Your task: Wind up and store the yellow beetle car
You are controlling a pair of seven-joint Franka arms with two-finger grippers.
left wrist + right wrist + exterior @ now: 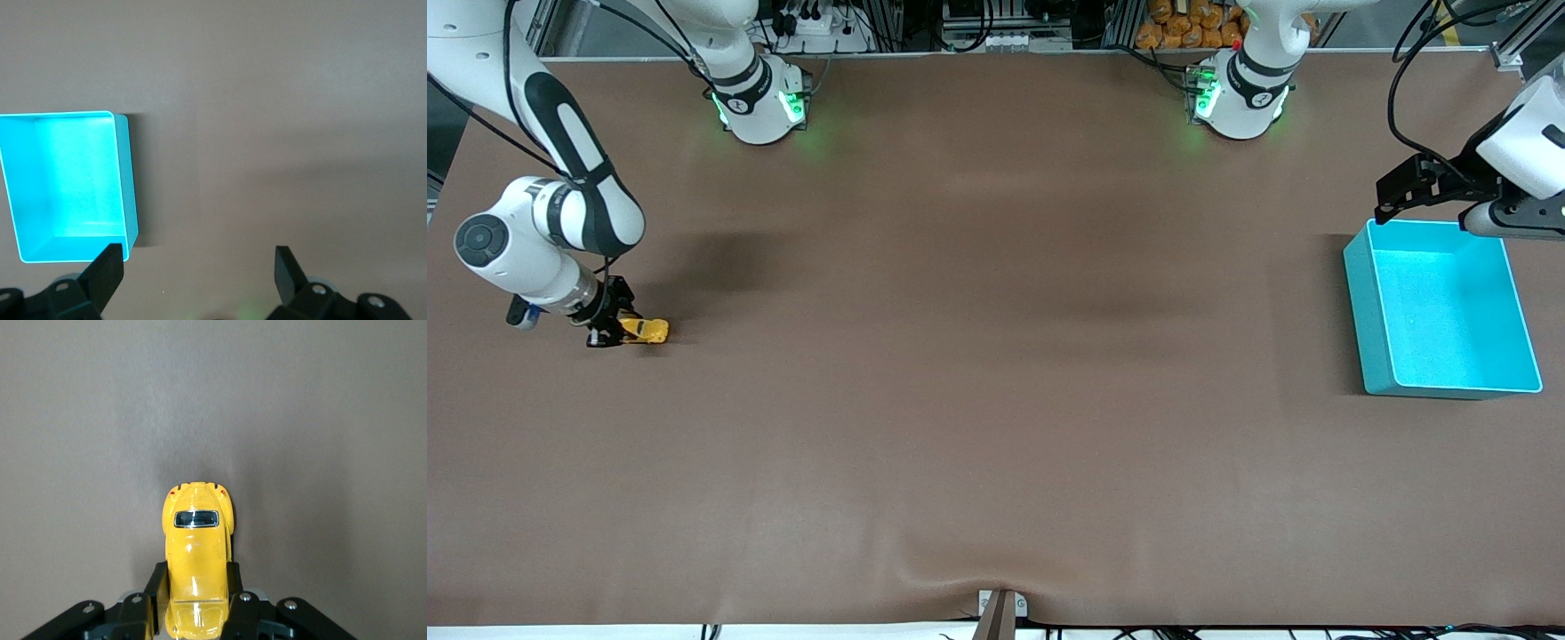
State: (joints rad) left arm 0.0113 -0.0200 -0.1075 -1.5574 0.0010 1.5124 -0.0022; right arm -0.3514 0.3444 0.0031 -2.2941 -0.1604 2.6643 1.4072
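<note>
While the right gripper [197, 597] pinches the car [646, 330] down on the table [996, 400] at its own end, storing is all ahead, the bin [1356, 293] empty under the waiting, wide-open left gripper [197, 270].

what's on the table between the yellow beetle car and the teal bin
Nothing: the front view shows only bare brown table between the yellow beetle car, held by the right gripper, and the teal bin.
</note>
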